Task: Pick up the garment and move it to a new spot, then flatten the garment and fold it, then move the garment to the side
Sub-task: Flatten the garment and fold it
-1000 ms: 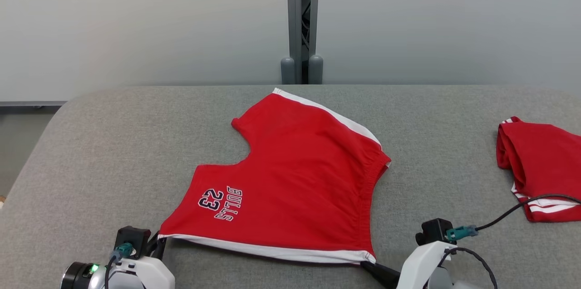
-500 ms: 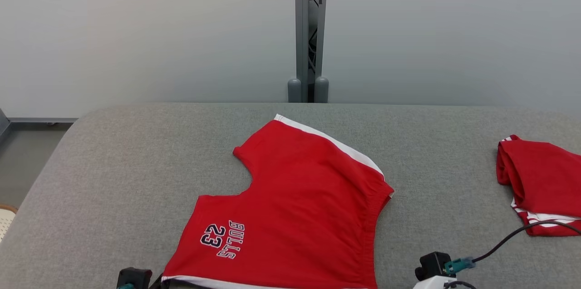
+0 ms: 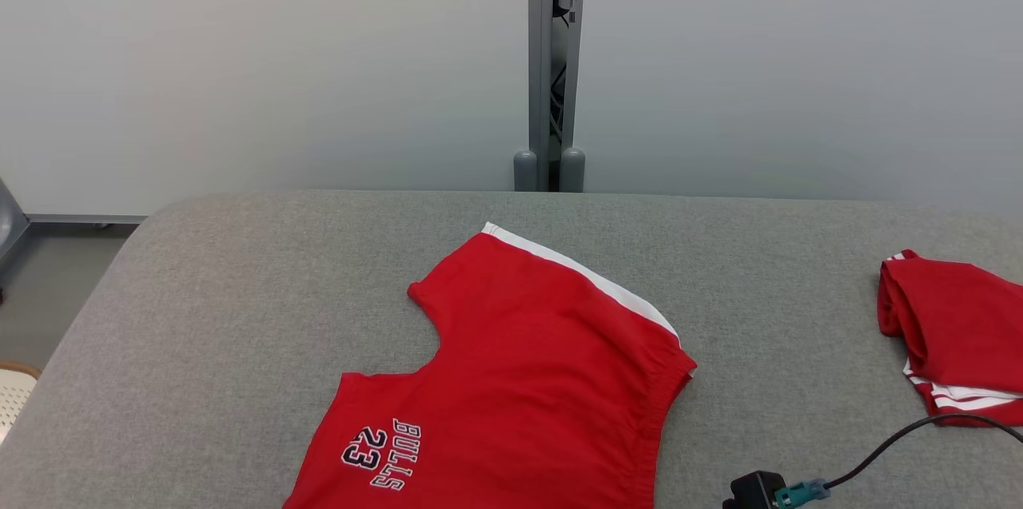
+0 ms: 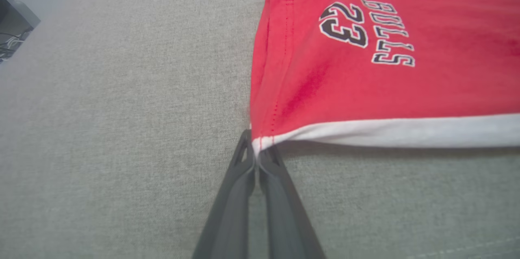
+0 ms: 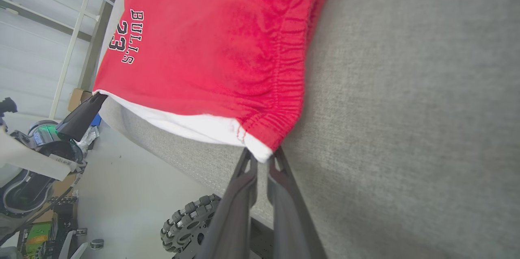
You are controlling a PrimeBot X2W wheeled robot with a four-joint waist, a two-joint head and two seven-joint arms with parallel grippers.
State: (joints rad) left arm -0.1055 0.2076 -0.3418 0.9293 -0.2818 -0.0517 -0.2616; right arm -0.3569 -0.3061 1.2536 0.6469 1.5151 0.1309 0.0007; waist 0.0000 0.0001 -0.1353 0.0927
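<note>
Pulled toward the grey surface's [image 3: 200, 293] near edge, Bulls shorts [image 3: 543, 397] sit pinched in left gripper [image 4: 255, 149] and right gripper [image 5: 262, 155]; folded red garment [image 3: 959, 333] near right edge.

Garment [image 3: 527, 381] centre on table [image 3: 200, 293]; 2nd garment [image 3: 959, 325] right, well apart.

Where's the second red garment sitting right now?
In the head view, the second red garment lies at the right edge of the grey table, apart from the red shorts.
</note>
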